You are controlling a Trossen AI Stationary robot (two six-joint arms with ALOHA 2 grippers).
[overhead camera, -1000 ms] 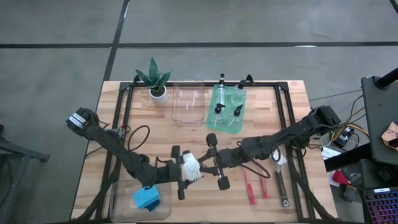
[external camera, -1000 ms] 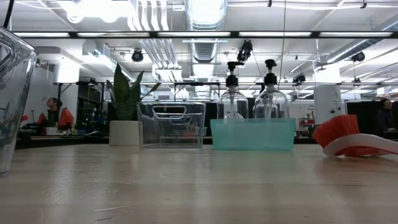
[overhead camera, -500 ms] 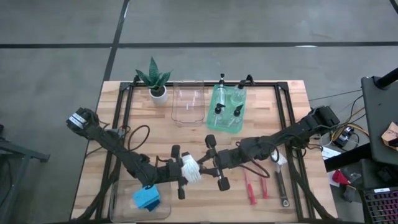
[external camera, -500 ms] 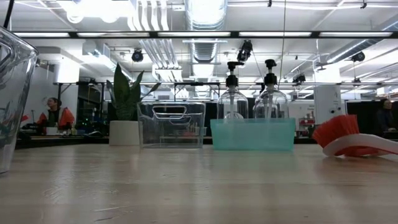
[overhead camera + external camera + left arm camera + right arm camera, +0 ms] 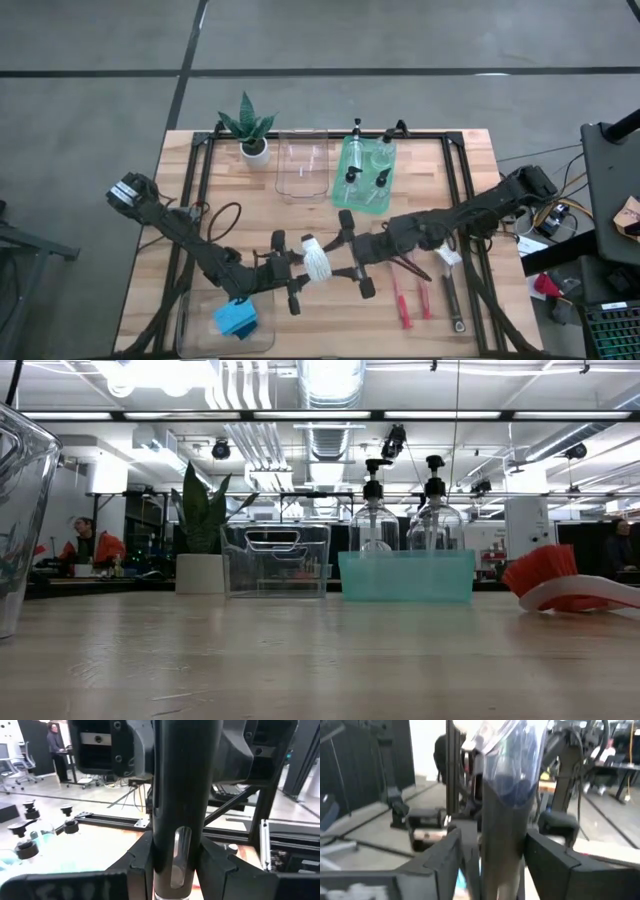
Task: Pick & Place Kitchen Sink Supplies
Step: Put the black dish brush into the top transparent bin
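A dish brush with a black handle (image 5: 181,795) and a white bristle head (image 5: 317,262) hangs above the table's near middle, between my two grippers. It stands roughly upright with its head on top (image 5: 512,755). My left gripper (image 5: 288,270) comes from the table's left and is shut on the handle. My right gripper (image 5: 355,253) comes from the right and is open. Its fingers (image 5: 445,865) stand on either side of the handle, and I cannot tell whether they touch it. My left gripper pinches the black handle between its two fingers at the end with the hanging slot (image 5: 180,852), one finger (image 5: 142,867) on each side. The fingers come level from the table's left and lie across the handle. The brush is lifted clear of the table, its head uppermost.
A green bin (image 5: 365,190) with clear bottles (image 5: 380,155), a clear bin (image 5: 303,165) and a potted plant (image 5: 250,130) line the far edge. A clear bin with blue sponges (image 5: 235,320) sits near left. Red brushes (image 5: 400,300) and another long brush (image 5: 455,300) lie near right.
The white brush head has shifted a little toward the table's right and far side and looks narrower from above. My right gripper has drawn slightly toward the right edge. My left gripper has stayed near its place.
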